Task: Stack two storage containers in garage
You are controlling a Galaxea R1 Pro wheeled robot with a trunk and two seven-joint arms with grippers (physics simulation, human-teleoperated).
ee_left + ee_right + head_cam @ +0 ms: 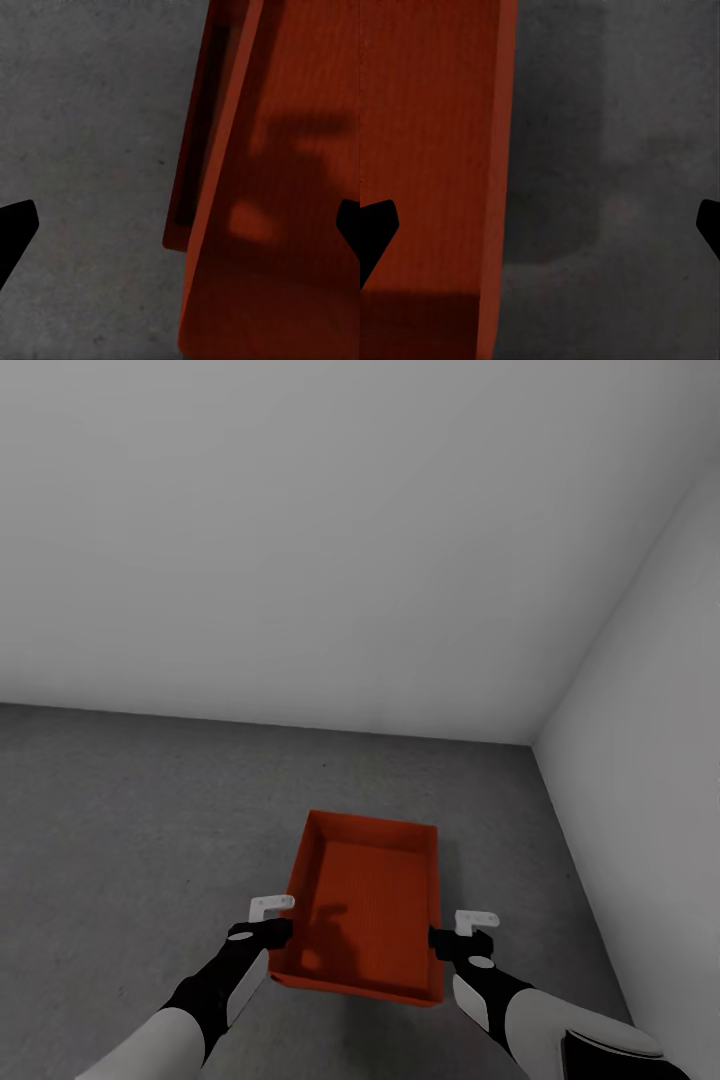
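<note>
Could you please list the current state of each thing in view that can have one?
Orange-red open-top plastic storage container: upright, empty, between both grippers over the dark grey floor.
Left gripper: open, fingers straddling the container's side wall.
Right gripper: open, fingers straddling the opposite wall.

Both my arms reach forward and down, forearms angled inward, white shells with black wrists. My left gripper point(274, 930) sits at the bin's point(365, 910) left long wall, jaws spread wide, one finger inside the wall, one outside. My right gripper point(452, 940) mirrors it at the right wall, jaws also spread, straddling the rim.
</note>
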